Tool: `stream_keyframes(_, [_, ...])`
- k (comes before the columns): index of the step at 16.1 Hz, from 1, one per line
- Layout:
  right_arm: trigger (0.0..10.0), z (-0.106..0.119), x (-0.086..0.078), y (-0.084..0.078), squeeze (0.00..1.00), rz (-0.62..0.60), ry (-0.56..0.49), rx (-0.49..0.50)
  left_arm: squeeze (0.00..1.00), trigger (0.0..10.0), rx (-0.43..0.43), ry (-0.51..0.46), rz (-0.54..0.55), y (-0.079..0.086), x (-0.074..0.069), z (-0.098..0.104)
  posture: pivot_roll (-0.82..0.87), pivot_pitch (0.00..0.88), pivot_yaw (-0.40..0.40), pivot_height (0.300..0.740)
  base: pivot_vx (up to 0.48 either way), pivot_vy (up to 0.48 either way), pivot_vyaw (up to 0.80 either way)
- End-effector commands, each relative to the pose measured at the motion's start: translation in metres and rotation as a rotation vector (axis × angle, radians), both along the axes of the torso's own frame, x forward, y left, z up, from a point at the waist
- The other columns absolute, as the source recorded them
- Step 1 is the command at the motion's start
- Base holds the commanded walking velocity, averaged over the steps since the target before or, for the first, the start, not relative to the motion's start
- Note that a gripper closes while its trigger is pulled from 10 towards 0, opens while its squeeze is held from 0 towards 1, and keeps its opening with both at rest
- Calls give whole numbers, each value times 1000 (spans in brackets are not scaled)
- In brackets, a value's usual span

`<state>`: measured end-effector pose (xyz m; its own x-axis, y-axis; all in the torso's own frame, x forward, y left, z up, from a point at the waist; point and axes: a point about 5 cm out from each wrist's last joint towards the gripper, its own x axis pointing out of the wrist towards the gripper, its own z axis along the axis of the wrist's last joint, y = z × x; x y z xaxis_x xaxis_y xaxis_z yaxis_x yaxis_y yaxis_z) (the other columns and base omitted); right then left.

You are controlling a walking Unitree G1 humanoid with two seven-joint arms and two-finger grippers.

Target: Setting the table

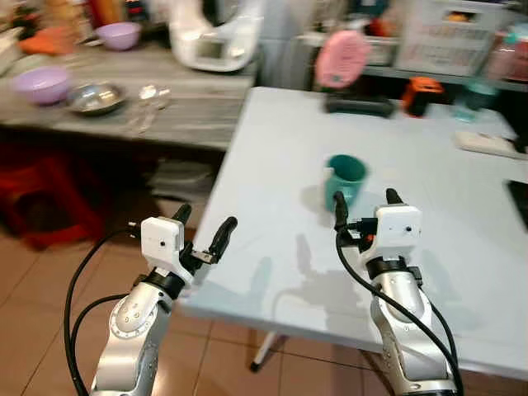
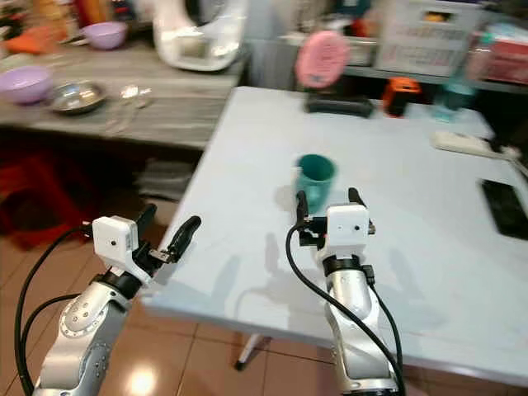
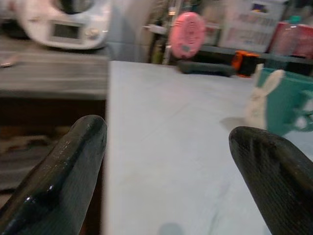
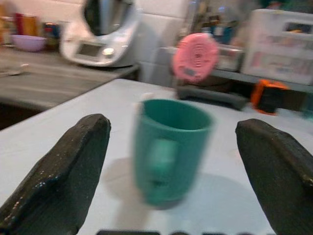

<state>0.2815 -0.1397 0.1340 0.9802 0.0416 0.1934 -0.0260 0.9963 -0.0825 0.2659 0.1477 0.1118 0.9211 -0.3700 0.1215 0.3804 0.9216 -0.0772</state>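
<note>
I see my right hand point(image 1: 364, 209) raised over the pale blue counter point(image 1: 280, 165), black fingers spread apart and holding nothing. Just beyond the fingertips, not touching them, stands the teal plastic mug point(image 1: 345, 177), upright and apart from the other items. In the right wrist view the mug point(image 4: 169, 149) sits between the two fingers with its handle facing the camera; the left wrist view shows a small white rabbit-shaped figure point(image 3: 258, 100) against its side. I can read no writing on it.

My left hand point(image 1: 205, 224) is at the counter's near left edge, fingers likewise spread and empty.

At the far end of the counter stands a round pink fan point(image 1: 341, 58) on a dark base. To the left, a grey wood-grain worktop point(image 1: 190, 103) carries a lilac bowl point(image 1: 41, 84), a steel dish point(image 1: 96, 98) and a white kitchen machine point(image 1: 216, 33); its display is too blurred to read.
</note>
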Motion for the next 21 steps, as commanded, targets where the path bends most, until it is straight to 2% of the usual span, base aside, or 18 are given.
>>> stream_keyframes(1, [10000, 3, -1, 1, 0, 11, -9, -4, 0, 10000, 8, 7, 1, 2, -1, -2, 52, 0, -9, 740, 0, 0, 0])
stream_keyframes(19, [10000, 0, 1, 4, 0, 27, 0, -17, 0, 10000, 24, 16, -12, 2, -2, -8, 53, 0, -9, 740, 319, 0, 0])
stream_keyframes(21, [10000, -3, 0, 4, 0, 27, 9, -19, 0, 10000, 21, 27, -6, 3, -3, -11, 53, 0, -12, 740, 0, 0, 0])
